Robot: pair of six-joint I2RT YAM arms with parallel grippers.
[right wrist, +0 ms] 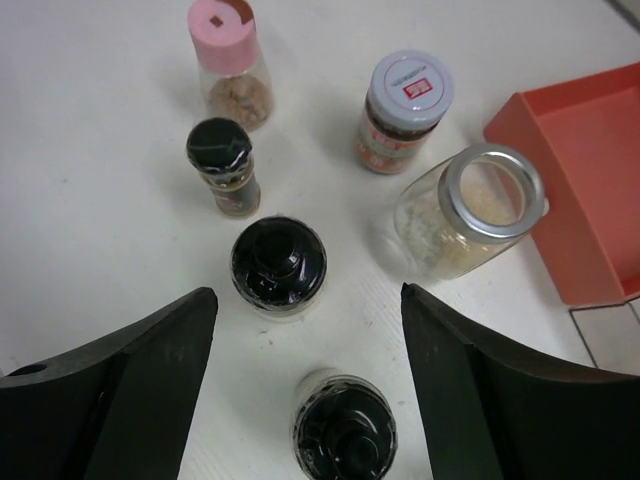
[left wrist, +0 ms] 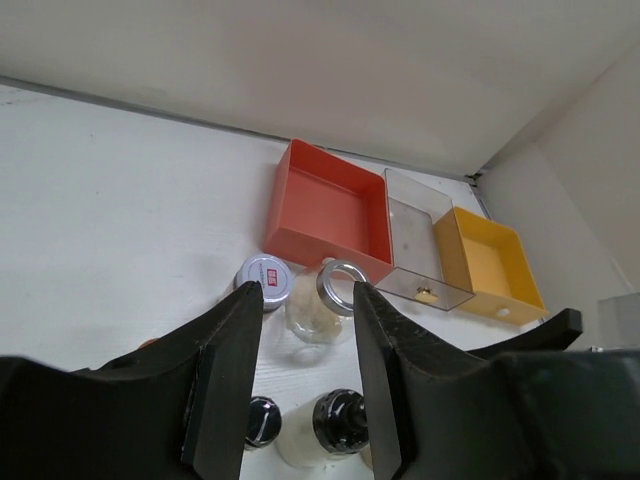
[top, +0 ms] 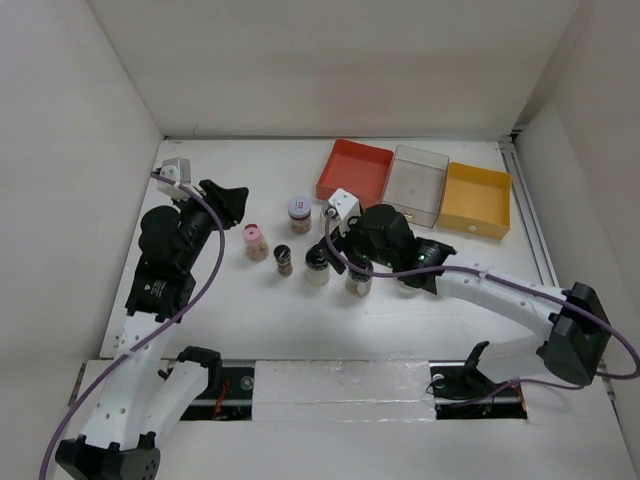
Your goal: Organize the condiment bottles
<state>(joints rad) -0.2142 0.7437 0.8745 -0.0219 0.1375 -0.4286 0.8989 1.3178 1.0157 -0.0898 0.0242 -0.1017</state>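
Several condiment bottles stand mid-table. A pink-capped bottle (top: pixel 256 241) is leftmost, then a small black-capped bottle (top: pixel 283 260) and a wider black-capped one (top: pixel 317 268). A third black-capped bottle (right wrist: pixel 345 430) stands below my right gripper (right wrist: pixel 307 298), which is open and touches nothing. Behind them are a silver-lidded jar (top: pixel 299 215) and a clear glass jar (right wrist: pixel 480 200) with a silver rim. My left gripper (top: pixel 232 195) is open and empty, above the table left of the group. In the left wrist view it (left wrist: pixel 306 292) faces the glass jar (left wrist: pixel 318 315).
A red tray (top: pixel 354 170), a clear tray (top: pixel 418 184) and a yellow tray (top: pixel 476 199) stand in a row at the back right. White walls close in the table at the left, back and right. The right arm (top: pixel 500 292) stretches across the right half.
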